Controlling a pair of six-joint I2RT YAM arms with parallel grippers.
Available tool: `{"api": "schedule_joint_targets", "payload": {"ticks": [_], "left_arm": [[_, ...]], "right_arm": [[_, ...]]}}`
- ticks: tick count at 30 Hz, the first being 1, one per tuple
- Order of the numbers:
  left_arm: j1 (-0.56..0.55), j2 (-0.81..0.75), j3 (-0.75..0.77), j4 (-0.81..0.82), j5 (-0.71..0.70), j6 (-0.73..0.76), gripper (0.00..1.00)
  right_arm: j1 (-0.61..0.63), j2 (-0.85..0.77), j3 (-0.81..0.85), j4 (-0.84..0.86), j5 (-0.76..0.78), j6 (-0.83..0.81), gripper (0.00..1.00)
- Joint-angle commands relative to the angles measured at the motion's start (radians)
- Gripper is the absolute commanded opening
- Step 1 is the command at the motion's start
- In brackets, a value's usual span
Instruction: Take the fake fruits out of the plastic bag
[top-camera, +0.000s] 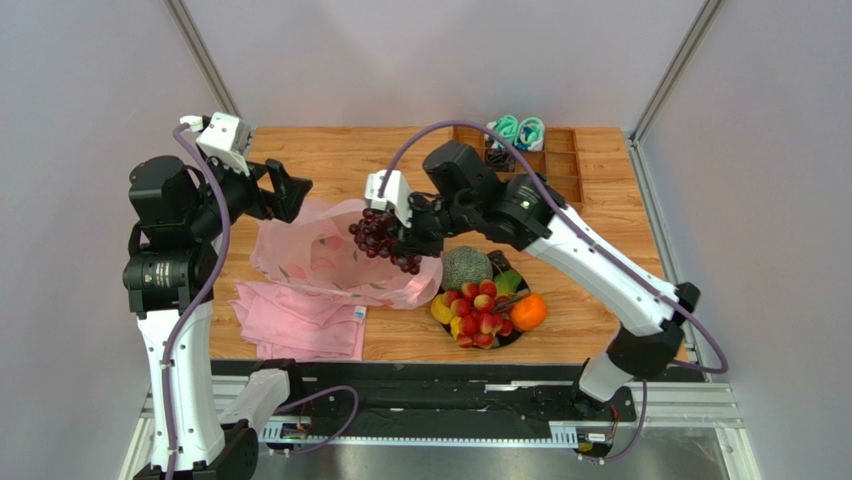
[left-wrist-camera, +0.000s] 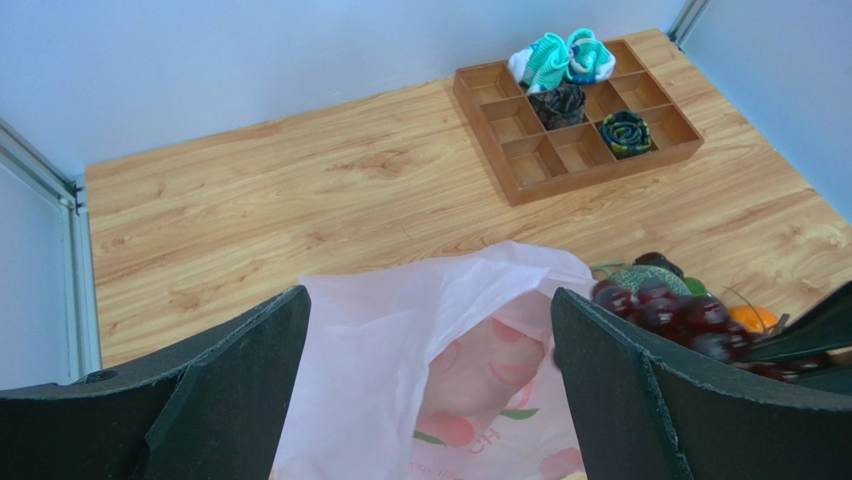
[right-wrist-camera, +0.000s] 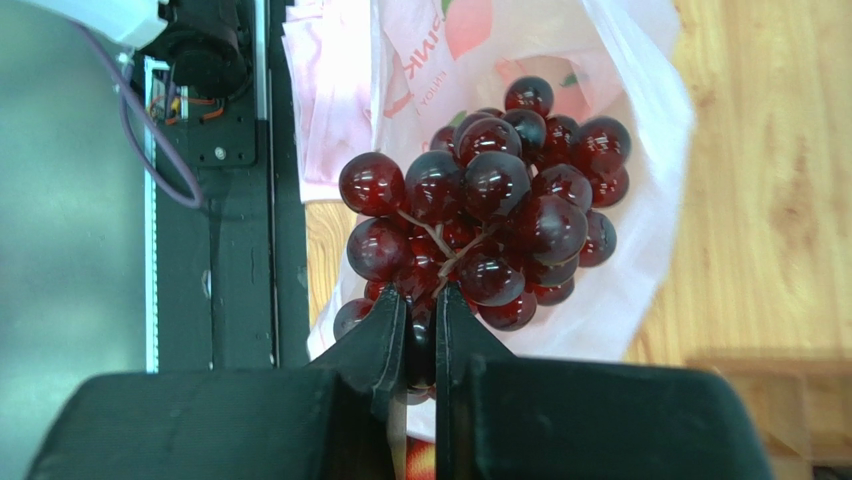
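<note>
My right gripper (top-camera: 402, 238) (right-wrist-camera: 420, 300) is shut on the dark purple grapes (top-camera: 380, 237) (right-wrist-camera: 490, 200) and holds the bunch in the air over the right end of the pink plastic bag (top-camera: 325, 255) (right-wrist-camera: 620, 250). My left gripper (top-camera: 290, 190) (left-wrist-camera: 430, 330) is open, above the bag's far left part (left-wrist-camera: 400, 340), touching nothing that I can see. The netted melon (top-camera: 466, 268), orange (top-camera: 528, 312), red berries (top-camera: 478, 315) and a yellow piece (top-camera: 441, 310) lie heaped on a black plate right of the bag. The grapes also show in the left wrist view (left-wrist-camera: 670, 310).
A folded pink cloth (top-camera: 300, 318) lies near the table's front edge, left of the fruits. A wooden compartment tray (top-camera: 540, 150) (left-wrist-camera: 580, 120) with teal and black items stands at the back right. Walls close in the table on three sides.
</note>
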Motion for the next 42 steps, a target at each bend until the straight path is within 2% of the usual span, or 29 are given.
{"api": "schedule_joint_targets", "payload": {"ticks": [1,7,12,16,21,28,37,42], "left_arm": [[0.003,-0.023,0.008,0.028,0.027,-0.034,0.99],[0.002,-0.035,-0.010,0.028,0.053,-0.028,0.99],[0.003,-0.040,-0.046,0.009,0.080,0.006,0.99],[0.003,-0.043,-0.060,-0.010,0.073,0.045,0.99],[0.002,-0.043,-0.064,-0.043,0.041,0.104,0.99],[0.003,-0.054,-0.078,-0.079,0.031,0.141,0.99],[0.003,-0.072,-0.112,-0.093,0.031,0.147,0.99],[0.003,-0.075,-0.122,-0.092,0.033,0.145,0.99]], "right_arm": [[-0.001,-0.235,-0.105,-0.046,0.126,-0.090,0.00],[-0.038,-0.428,-0.346,-0.079,0.217,-0.192,0.00],[-0.047,-0.474,-0.338,-0.082,0.242,-0.265,0.00],[-0.093,-0.478,-0.380,-0.090,0.336,-0.326,0.00],[-0.229,-0.543,-0.556,-0.067,0.247,-0.405,0.00],[-0.246,-0.661,-0.800,0.125,0.207,-0.539,0.00],[-0.246,-0.641,-0.815,0.169,0.158,-0.553,0.00],[-0.246,-0.646,-0.878,0.220,0.121,-0.590,0.00]]}}
